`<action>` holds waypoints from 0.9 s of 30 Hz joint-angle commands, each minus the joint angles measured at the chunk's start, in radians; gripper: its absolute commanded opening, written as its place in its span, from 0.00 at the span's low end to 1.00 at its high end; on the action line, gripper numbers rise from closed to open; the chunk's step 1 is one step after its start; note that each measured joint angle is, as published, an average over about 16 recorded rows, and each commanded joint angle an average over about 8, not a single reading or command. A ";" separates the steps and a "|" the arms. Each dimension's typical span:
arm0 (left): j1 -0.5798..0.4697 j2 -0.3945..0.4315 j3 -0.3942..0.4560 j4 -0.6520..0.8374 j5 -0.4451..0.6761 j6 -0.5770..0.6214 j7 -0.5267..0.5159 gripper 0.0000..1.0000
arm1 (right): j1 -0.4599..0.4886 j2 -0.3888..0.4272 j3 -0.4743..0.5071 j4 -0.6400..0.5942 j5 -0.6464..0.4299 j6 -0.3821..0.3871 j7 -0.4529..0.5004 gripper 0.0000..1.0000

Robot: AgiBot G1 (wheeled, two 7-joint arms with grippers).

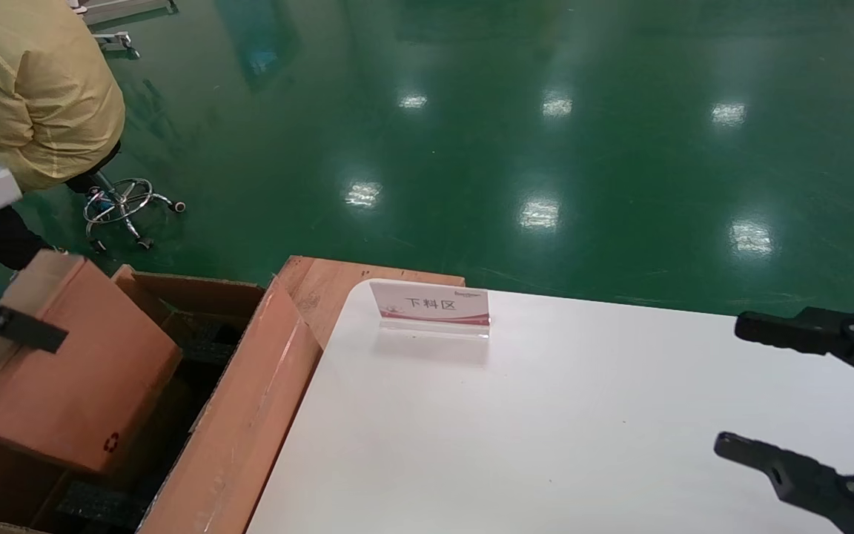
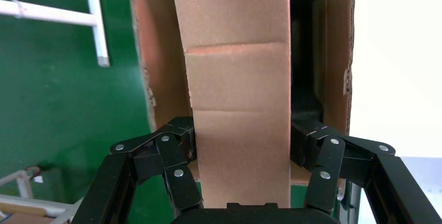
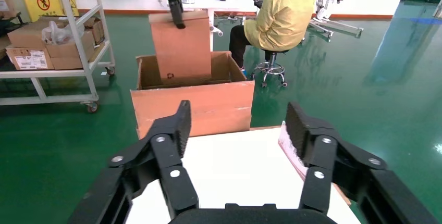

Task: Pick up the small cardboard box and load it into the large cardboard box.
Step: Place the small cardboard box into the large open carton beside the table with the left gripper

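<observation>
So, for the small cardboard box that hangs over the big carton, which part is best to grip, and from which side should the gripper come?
Probably from above, across its two broad faces at the upper end. The small cardboard box hangs upright, its lower end inside the large cardboard box, so only the top is free. The left gripper holds it just so, a finger on each face. The right gripper waits open over the white table.

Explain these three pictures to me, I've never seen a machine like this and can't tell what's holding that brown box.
This is a two-armed robot. One picture looks down from its head; the other two come from cameras on its wrists. The left gripper is clamped on the small cardboard box, holding it over the open large cardboard box beside a white table. On the table stands a small sign card. The right gripper hangs open over the table, holding nothing. A person in yellow sits behind.
</observation>
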 commanded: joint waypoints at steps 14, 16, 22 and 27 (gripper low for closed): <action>0.048 -0.122 0.006 -0.008 0.043 -0.014 0.065 0.00 | 0.000 0.000 -0.001 0.000 0.001 0.000 0.000 1.00; 0.050 -0.125 0.008 -0.008 0.056 -0.015 0.071 0.00 | 0.000 0.000 -0.001 0.000 0.001 0.000 -0.001 1.00; 0.051 -0.128 0.015 -0.007 0.095 -0.011 0.085 0.00 | 0.000 0.001 -0.001 0.000 0.001 0.001 -0.001 1.00; 0.049 -0.130 0.020 -0.005 0.122 -0.010 0.097 0.00 | 0.000 0.001 -0.002 0.000 0.001 0.001 -0.001 1.00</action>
